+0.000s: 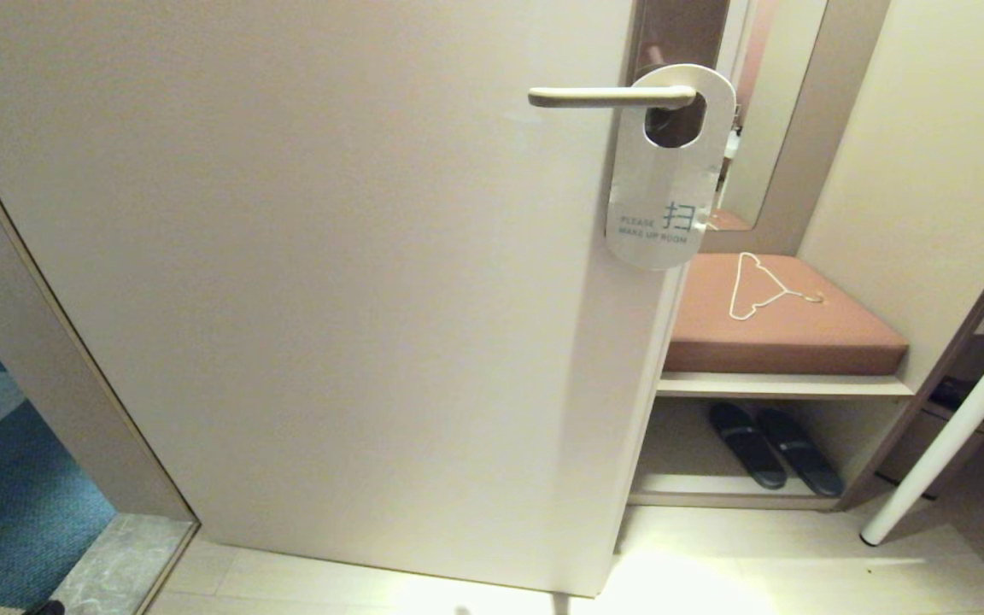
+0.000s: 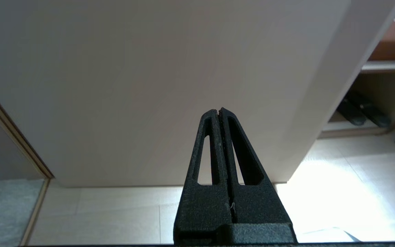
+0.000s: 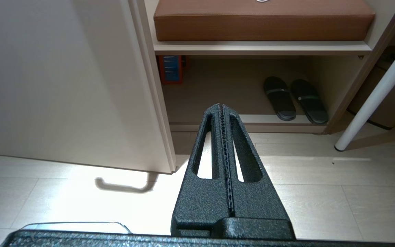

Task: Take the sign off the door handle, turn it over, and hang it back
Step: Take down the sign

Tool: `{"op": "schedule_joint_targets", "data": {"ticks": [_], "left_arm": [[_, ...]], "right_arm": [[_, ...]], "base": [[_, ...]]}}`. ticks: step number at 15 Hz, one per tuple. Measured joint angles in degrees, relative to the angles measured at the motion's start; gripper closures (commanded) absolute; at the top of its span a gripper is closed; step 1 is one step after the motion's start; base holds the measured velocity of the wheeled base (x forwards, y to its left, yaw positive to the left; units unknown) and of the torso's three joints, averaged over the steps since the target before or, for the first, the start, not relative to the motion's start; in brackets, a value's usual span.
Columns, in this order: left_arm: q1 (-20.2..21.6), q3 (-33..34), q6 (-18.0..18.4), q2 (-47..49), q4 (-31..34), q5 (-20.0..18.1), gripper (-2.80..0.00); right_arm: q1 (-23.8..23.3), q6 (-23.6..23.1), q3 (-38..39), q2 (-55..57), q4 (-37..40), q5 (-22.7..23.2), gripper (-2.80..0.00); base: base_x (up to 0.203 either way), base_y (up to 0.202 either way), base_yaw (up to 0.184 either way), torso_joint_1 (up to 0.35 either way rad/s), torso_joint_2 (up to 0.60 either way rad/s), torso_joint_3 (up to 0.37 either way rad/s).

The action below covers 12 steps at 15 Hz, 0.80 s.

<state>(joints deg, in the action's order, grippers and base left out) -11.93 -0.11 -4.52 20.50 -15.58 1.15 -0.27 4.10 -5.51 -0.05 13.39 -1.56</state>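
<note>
Left gripper (image 2: 219, 111) low before the door (image 1: 330, 299), fingers pressed together on nothing; further right, door handle (image 1: 603, 96) carrying the sign (image 1: 658, 201), white "MAKE UP ROOM" face outward; right gripper (image 3: 220, 106) low near the slippers (image 3: 295, 99), fingers likewise pressed together.

Door face (image 1: 330, 282) below and left of the door handle (image 1: 603, 96) is bare, open approach. Sign (image 1: 663, 188) hangs at door's right edge, w/ bench cushion (image 1: 782, 329) & white table leg (image 1: 945, 444) crowding the right side.
</note>
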Motion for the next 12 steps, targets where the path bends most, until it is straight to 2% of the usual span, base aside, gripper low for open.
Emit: {"op": "schedule_joint_targets", "data": {"ticks": [3, 6, 10, 12], "left_arm": [[1.1, 0.0, 0.0, 0.0, -0.7, 1.8, 0.00], [5.8, 0.0, 1.3, 0.2, -0.3, -0.8, 0.00], [10.8, 0.0, 7.6, -6.4, 8.8, -2.3, 0.00], [11.8, 0.0, 9.0, -10.4, 13.9, -2.3, 0.00]], "right_arm": [[0.0, 0.0, 0.0, 0.0, 0.0, 0.0, 0.00], [0.0, 0.0, 0.0, 0.0, 0.0, 0.0, 0.00], [0.0, 0.0, 0.0, 0.0, 0.0, 0.0, 0.00], [0.0, 0.0, 0.0, 0.0, 0.0, 0.0, 0.00]], "base": [[0.000, 0.000, 0.000, 0.000, 0.00, 0.000], [0.000, 0.000, 0.000, 0.000, 0.00, 0.000], [0.000, 0.000, 0.000, 0.000, 0.00, 0.000], [0.000, 0.000, 0.000, 0.000, 0.00, 0.000]]}}
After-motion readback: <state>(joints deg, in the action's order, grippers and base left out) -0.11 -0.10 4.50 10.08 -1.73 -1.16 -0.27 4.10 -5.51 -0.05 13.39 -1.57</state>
